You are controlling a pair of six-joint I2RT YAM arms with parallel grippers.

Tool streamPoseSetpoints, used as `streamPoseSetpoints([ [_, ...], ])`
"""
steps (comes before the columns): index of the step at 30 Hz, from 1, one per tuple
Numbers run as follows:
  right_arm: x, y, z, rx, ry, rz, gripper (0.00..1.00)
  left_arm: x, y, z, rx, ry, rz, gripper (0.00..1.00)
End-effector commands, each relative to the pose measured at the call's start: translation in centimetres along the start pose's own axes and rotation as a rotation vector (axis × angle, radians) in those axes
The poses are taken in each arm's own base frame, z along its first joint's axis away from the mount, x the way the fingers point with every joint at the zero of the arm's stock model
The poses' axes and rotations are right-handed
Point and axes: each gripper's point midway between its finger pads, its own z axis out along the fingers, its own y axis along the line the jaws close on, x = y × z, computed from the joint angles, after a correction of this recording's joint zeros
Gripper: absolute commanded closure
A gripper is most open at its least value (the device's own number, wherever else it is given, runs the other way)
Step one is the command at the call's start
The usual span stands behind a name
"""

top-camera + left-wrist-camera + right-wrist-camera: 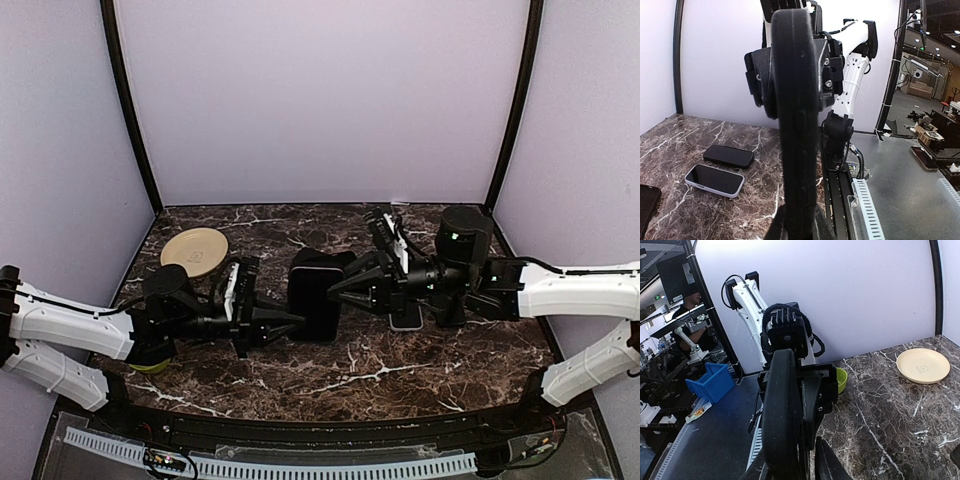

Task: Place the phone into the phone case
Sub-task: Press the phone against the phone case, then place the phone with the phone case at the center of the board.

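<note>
Centre of the top view: the black phone case [312, 288] is up on its edge and I've got it from one side. My left gripper [288, 325] is clamped on its lower left corner, and my right gripper [338, 285] is closing on its right edge. The white-rimmed phone [715, 180] lies flat, screen up, on the marble table [400, 370], lower left in the left wrist view. A dark handset [729, 156] lies just beside it, not touching.
</note>
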Motion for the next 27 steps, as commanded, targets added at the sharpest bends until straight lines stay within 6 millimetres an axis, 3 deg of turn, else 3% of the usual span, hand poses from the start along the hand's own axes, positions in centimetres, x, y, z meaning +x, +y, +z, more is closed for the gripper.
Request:
streamPoseSetpoints([
  [1,-0.1,-0.1,0.3,-0.012,-0.023,0.002,0.74,-4.3,-1.1,-0.8,0.022,-0.150,0.063,1.00],
  [3,0.1,-0.1,0.5,-0.017,-0.016,0.010,0.77,-4.3,-1.1,-0.8,0.023,-0.151,0.060,1.00],
  [7,0.0,-0.1,0.8,-0.027,-0.009,0.008,1.00,-4.3,-1.2,-0.8,0.029,-0.152,0.056,1.00],
  [11,-0.4,-0.1,0.5,-0.011,-0.019,-0.009,1.00,-4.1,-1.0,-0.7,0.019,-0.145,0.050,1.00],
  [13,-0.8,-0.5,0.2,0.029,-0.027,-0.012,1.00,-4.0,-0.6,-0.5,-0.001,-0.134,0.041,0.85],
  [14,-0.7,-1.0,0.1,0.055,-0.021,-0.005,1.00,-3.9,-0.2,-0.4,-0.021,-0.131,0.038,0.62],
  [16,-0.8,-1.8,-0.3,0.091,-0.009,0.011,1.00,-4.0,0.8,-0.4,-0.074,-0.127,0.033,0.36],
  [18,-0.5,-2.9,-0.9,0.136,0.017,0.039,1.00,-4.1,1.9,-0.6,-0.147,-0.127,0.039,0.22],
  [22,1.0,-6.1,-2.3,0.240,0.098,0.124,1.00,-4.8,3.9,-1.9,-0.296,-0.153,0.093,0.11],
  [27,4.1,-10.0,-3.6,0.353,0.219,0.259,1.00,-5.1,5.5,-2.7,-0.403,-0.152,0.120,0.08],
])
